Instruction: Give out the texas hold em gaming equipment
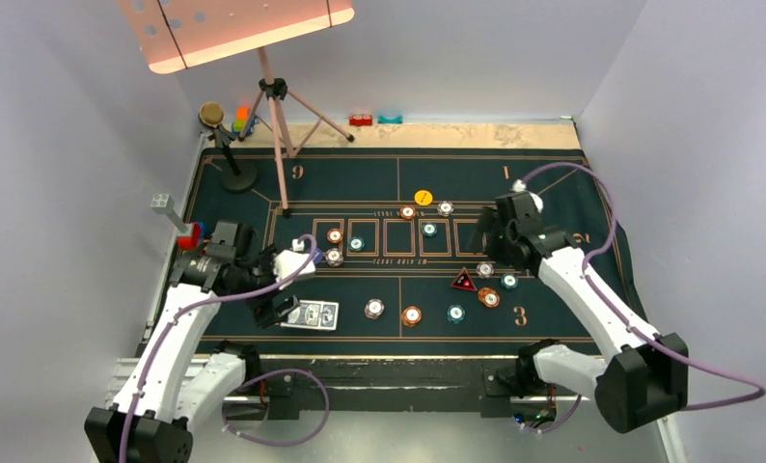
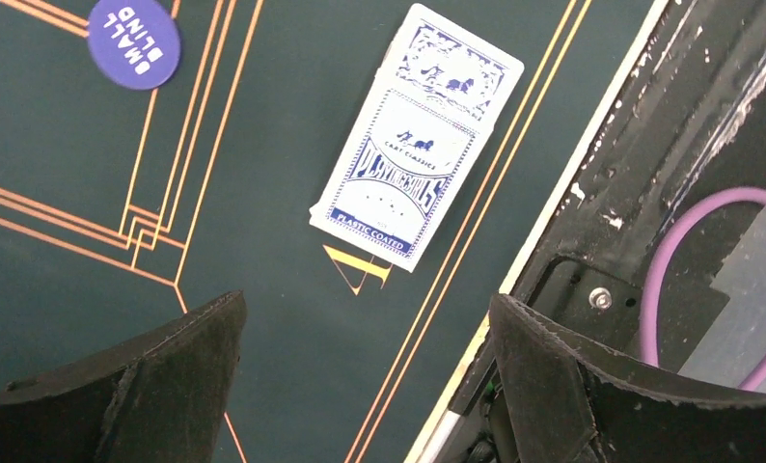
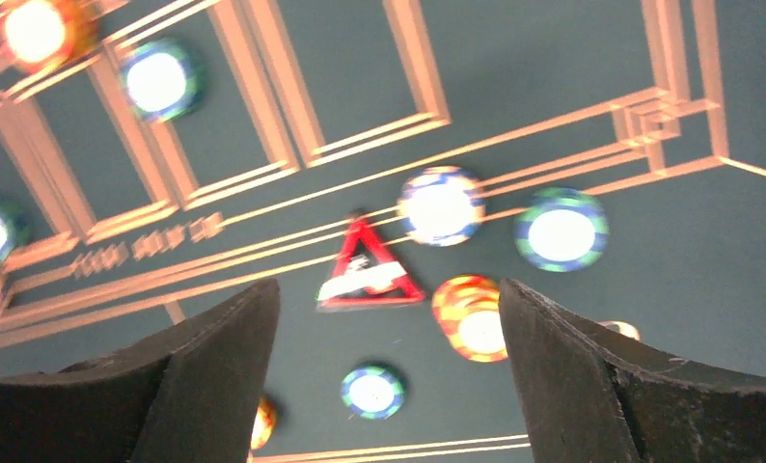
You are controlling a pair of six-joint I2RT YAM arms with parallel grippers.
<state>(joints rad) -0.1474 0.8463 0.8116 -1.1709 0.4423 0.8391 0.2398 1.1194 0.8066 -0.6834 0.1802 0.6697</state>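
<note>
Blue-and-white playing cards (image 1: 312,314) lie overlapped on the green mat near its front edge; they also show in the left wrist view (image 2: 418,135). My left gripper (image 1: 281,307) is open and empty, just left of the cards, its fingertips (image 2: 167,376) above bare mat. A blue small-blind disc (image 2: 134,40) lies beyond. My right gripper (image 1: 485,241) is open and empty above the red triangular marker (image 3: 369,270), an orange chip stack (image 3: 471,318), a white chip (image 3: 440,205) and teal chips (image 3: 560,230). A yellow disc (image 1: 423,197) lies at mid mat. Several chips are scattered across the mat.
A music stand tripod (image 1: 278,125) and a black microphone stand (image 1: 234,174) rest on the mat's far left. Toy blocks (image 1: 188,234) stand at the left edge, more (image 1: 375,120) at the back wall. The table's black front rail (image 2: 649,193) runs beside the cards.
</note>
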